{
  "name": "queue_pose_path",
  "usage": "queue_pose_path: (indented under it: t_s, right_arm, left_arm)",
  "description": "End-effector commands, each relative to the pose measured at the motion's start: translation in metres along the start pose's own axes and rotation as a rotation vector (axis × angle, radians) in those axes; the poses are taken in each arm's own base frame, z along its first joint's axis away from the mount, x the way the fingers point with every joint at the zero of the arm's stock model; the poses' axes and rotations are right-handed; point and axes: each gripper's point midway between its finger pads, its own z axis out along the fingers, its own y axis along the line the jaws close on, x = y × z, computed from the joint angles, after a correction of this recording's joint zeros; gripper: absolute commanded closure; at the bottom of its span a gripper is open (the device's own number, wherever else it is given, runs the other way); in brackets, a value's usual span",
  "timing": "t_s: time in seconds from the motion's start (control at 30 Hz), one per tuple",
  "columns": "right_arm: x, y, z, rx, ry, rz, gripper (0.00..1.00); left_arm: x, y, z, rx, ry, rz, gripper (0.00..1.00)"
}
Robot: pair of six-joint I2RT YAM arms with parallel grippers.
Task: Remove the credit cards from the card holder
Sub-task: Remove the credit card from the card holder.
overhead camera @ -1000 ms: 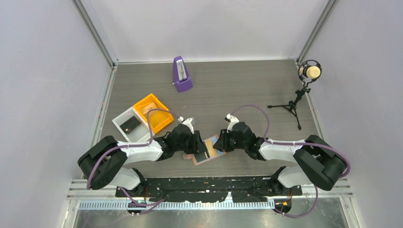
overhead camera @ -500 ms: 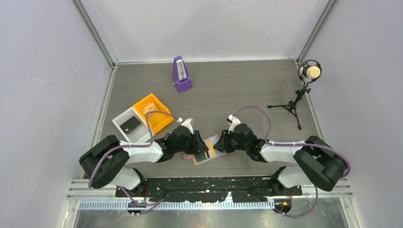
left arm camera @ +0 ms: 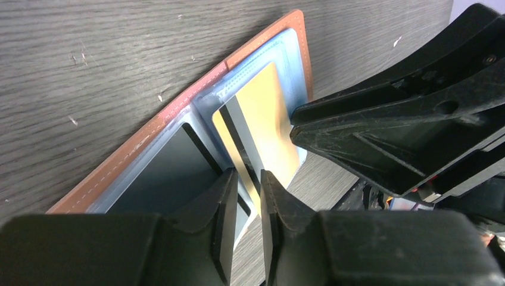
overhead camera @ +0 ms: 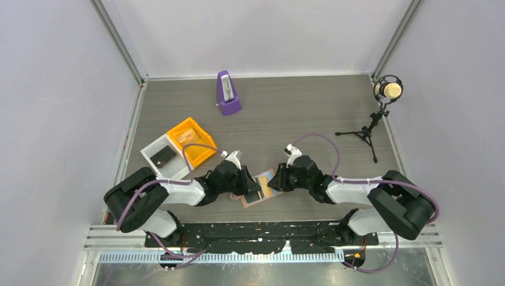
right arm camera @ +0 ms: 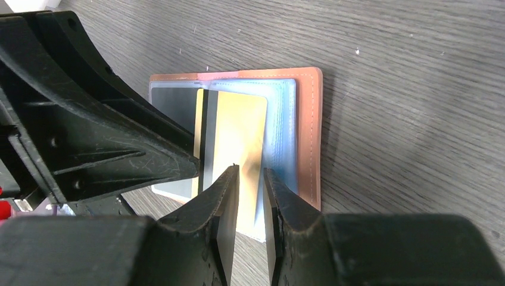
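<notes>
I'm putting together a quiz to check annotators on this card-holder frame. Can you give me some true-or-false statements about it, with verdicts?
1. The salmon-tan leather-like bifold card holder lies open on the grey wood-grain table. True.
2. A gold card with a black stripe lies on the holder's blue-grey inner face. True.
3. The white rectangular bin is empty. False: what looks like a dark flat card lies in it.
4. The purple metronome stands between the left gripper and the right gripper. False: it stands far back on the table; the holder lies between them.
5. Both grippers have their fingertips at the gold card. True.
</notes>
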Motion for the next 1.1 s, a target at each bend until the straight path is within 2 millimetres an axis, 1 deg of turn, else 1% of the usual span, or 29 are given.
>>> queue_pose_path:
  t_s: [0.0, 0.03, 0.1, 0.13, 0.27, 0.37, 0.5, 0.73, 0.9, 1.07]
  right_arm:
    - [0.012, -0.012, -0.004, 0.038, 0.031, 0.009, 0.71]
    - [0.012, -0.012, -0.004, 0.037, 0.030, 0.010, 0.71]
    - [0.013, -0.012, -0.004, 0.037, 0.031, 0.012, 0.71]
    - [0.013, -0.012, -0.004, 0.035, 0.031, 0.012, 0.71]
    - [0.013, -0.013, -0.005, 0.039, 0.026, 0.015, 0.71]
    - [0.011, -0.014, -0.006, 0.049, 0.016, 0.015, 0.71]
    - [0.007, -0.014, -0.008, 0.056, -0.002, 0.016, 0.70]
    - [0.001, -0.013, -0.009, 0.061, -0.012, 0.006, 0.70]
    - [-0.007, -0.010, -0.013, 0.057, -0.035, -0.034, 0.70]
    - [-0.021, -0.001, -0.018, 0.028, -0.070, -0.128, 0.65]
  left_arm:
    - [-0.003, -0.013, 0.001, 0.072, -0.023, -0.031, 0.82]
    - [-0.003, -0.014, 0.001, 0.079, -0.029, -0.040, 0.85]
    - [-0.003, -0.016, 0.002, 0.094, -0.032, -0.055, 0.96]
    - [-0.004, -0.017, 0.002, 0.100, -0.034, -0.059, 1.00]
    - [-0.005, -0.012, 0.001, 0.080, -0.038, -0.069, 1.00]
    - [-0.008, -0.003, -0.006, 0.048, -0.056, -0.072, 1.00]
    - [-0.007, 0.008, -0.015, -0.048, -0.031, -0.023, 1.00]
    - [-0.008, 0.016, -0.025, -0.105, -0.037, -0.012, 1.00]
    - [-0.007, 0.017, -0.033, -0.107, -0.037, -0.008, 1.00]
    - [-0.014, 0.010, -0.043, -0.082, -0.084, -0.005, 1.00]
